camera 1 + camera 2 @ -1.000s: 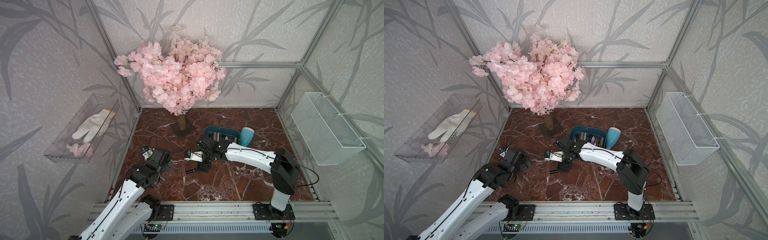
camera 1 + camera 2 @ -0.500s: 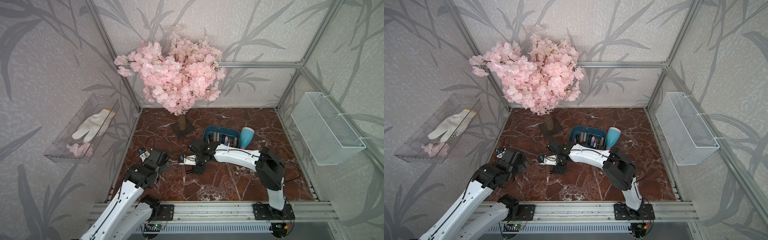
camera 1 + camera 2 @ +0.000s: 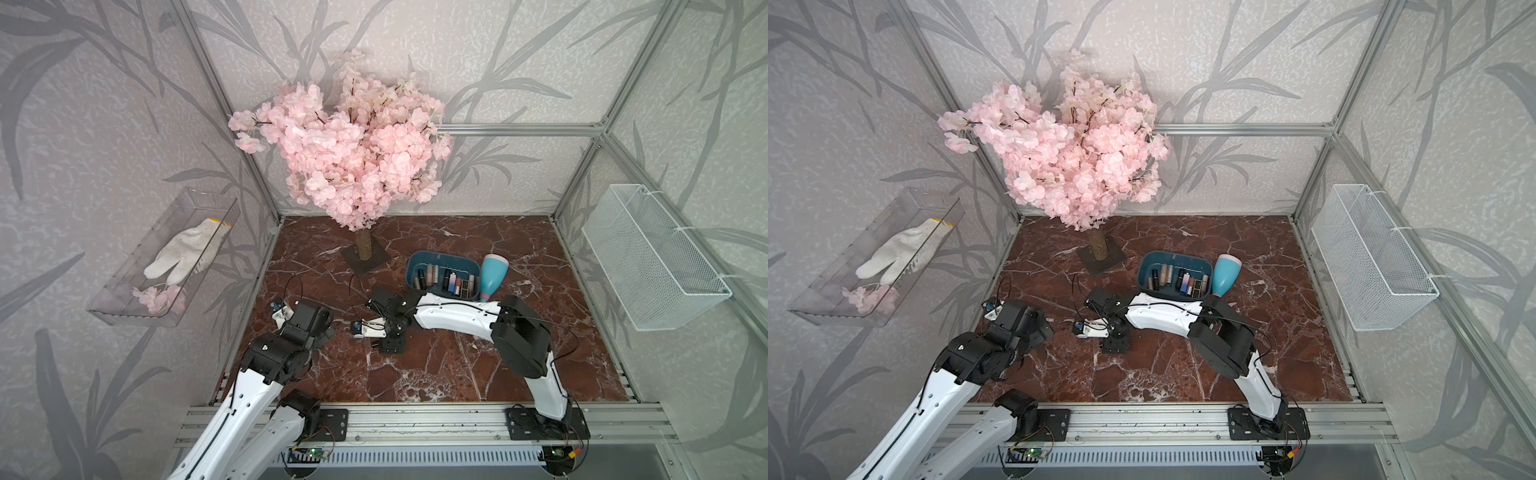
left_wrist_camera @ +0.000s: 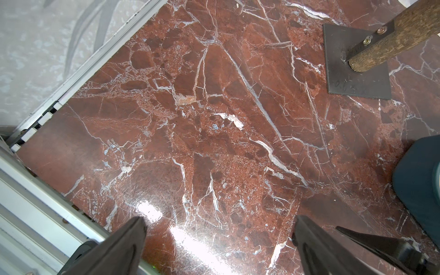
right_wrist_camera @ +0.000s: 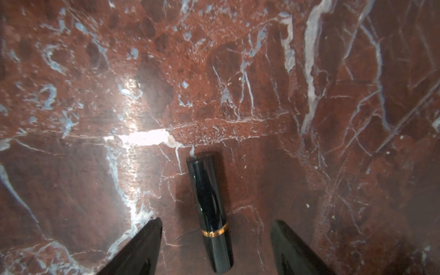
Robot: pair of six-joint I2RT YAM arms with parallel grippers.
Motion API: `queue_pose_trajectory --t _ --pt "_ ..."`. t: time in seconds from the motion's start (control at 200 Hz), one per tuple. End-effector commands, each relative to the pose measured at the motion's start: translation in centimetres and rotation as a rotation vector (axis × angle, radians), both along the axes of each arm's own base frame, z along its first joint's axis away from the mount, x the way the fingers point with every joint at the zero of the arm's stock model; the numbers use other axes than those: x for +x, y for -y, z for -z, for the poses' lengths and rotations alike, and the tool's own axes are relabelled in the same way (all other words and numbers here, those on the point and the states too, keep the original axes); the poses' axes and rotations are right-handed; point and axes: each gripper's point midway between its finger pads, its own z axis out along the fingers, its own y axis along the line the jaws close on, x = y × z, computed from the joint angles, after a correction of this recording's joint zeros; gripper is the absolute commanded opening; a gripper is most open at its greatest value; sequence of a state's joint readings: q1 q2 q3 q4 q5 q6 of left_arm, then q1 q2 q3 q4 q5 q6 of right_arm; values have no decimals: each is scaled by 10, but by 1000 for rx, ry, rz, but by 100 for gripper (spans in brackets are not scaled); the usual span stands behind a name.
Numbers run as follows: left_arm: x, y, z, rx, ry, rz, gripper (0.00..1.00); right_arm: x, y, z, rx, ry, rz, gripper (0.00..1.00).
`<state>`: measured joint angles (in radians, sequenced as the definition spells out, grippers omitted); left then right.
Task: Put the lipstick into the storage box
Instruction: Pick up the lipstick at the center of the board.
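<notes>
Right claw (image 5: 217, 221) apart astride the lipstick (image 5: 209, 202), left claw (image 4: 219, 218) wide apart, blue vase (image 3: 492, 274) just beside the storage box (image 3: 412, 266)

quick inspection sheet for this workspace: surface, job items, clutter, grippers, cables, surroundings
surface: red-brown marble tabletop, glossy, no spills seen
job's things: black lipstick lies flat on the marble, outside the storage box, which already holds a row of tubes
clutter: light blue vase beside the box; pink blossom tree on a plate base
grippers: left gripper open, empty; right gripper open, jaws either side of the lipstick, not touching it
cables: black cables along the right arm and looped at both wrists
surroundings: clear tray holding a white glove; wire basket on the wall
</notes>
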<state>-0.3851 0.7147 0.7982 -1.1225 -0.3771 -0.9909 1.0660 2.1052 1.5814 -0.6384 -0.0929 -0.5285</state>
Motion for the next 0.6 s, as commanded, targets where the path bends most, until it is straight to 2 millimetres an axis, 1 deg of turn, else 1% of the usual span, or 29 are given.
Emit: queue_pose_trajectory --t 0.0,0.205,0.6 --pt "0 -5 -8 25 7 -3 100 4 1 4 -34 18 -1 76" --pt "2 -5 -10 31 8 5 100 5 -1 12 -46 3 -10 76" --pt "7 -4 -10 27 -1 25 100 -1 -2 31 -69 -84 -15 73"
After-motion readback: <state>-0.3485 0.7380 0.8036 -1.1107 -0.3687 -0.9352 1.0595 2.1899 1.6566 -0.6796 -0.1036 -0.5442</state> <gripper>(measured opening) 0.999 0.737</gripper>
